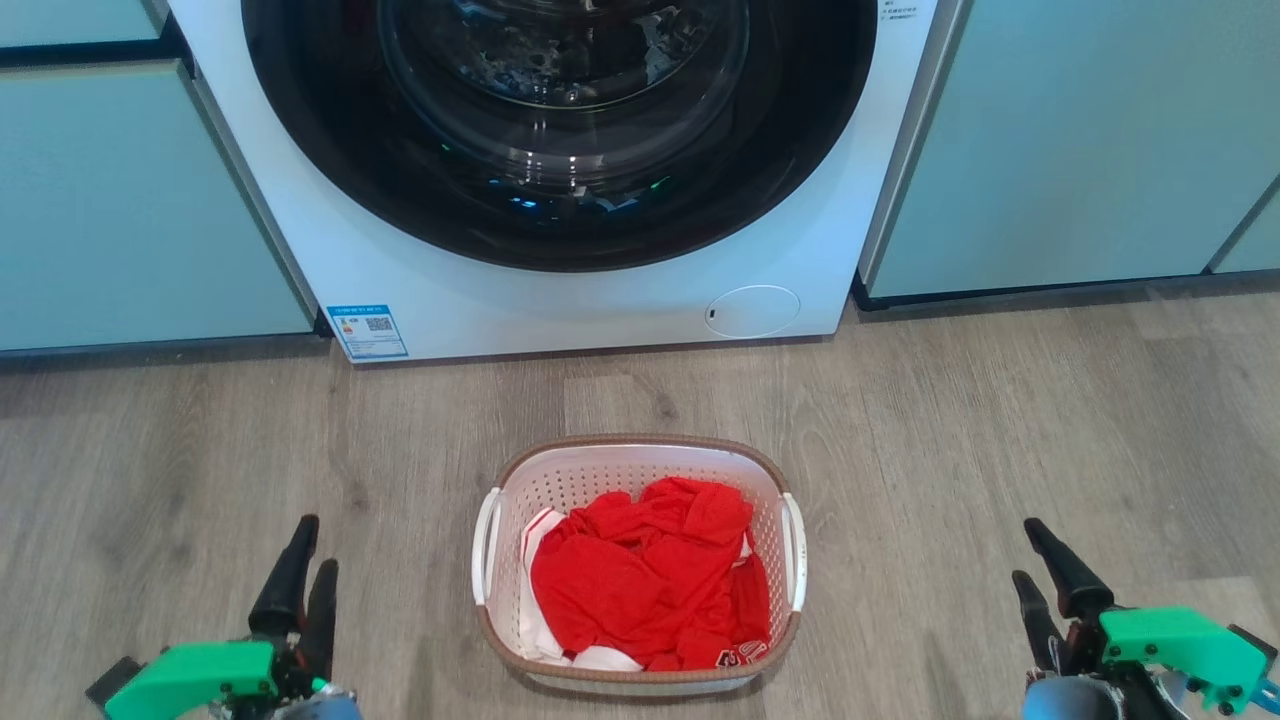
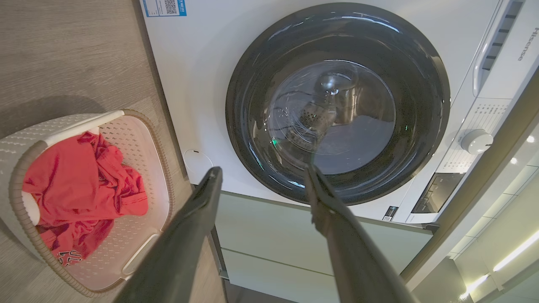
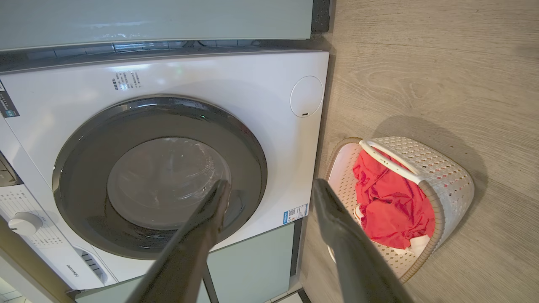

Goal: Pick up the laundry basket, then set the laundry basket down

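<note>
Laundry basket (image 1: 640, 468) lies between both parted jaws, well apart

You have one laundry basket (image 1: 610, 478), one washing machine (image 1: 600, 290) behind it, two grippers (left gripper (image 1: 318, 543), right gripper (image 1: 1024, 549)), and perhaps two garments (image 1: 640, 585) inside it.

Hisense logo (image 2: 525, 44), on white washing machine (image 2: 337, 105) panel

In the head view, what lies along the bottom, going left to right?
Left gripper with two long dark fingers → small white perforated plastic laundry basket with brown woven-look rim → right gripper with dark fingers.
</note>
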Controlling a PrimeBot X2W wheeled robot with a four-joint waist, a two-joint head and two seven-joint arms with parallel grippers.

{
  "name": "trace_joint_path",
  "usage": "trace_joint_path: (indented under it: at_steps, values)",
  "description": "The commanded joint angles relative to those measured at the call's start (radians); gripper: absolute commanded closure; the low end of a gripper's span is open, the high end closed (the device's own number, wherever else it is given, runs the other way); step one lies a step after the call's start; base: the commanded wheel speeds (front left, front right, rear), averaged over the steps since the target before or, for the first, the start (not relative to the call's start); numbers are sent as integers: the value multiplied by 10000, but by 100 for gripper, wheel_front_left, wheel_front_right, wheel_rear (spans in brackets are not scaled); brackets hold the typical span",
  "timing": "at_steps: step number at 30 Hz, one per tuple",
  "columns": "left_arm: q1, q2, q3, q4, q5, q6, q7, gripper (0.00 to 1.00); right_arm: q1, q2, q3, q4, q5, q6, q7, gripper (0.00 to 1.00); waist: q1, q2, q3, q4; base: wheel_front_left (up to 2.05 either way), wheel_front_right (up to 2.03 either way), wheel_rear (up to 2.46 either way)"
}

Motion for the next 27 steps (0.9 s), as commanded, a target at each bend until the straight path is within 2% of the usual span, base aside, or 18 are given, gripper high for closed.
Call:
trace_joint_path:
  at_steps: [1, 14, 27]
  values:
    - [-466, 78, -40, -404, 134, -2, -99, 0, -397, -54, 54, -333, -118, 5, -127, 0, 0, 0, 0, -2, 0, 0, 0]
    - [-492, 98, -122, -957, 962, 151, -455, 0, -508, -70, 236, -613, -1077, 9, -478, 0, 0, 0, 15, -9, 0, 0, 0]
    - [-548, 119, -408, -1758, 3148, 560, -839, 0, -610, -86, 582, -1251, -3234, 14, -857, 0, 0, 0, 68, -3, 0, 0, 0]
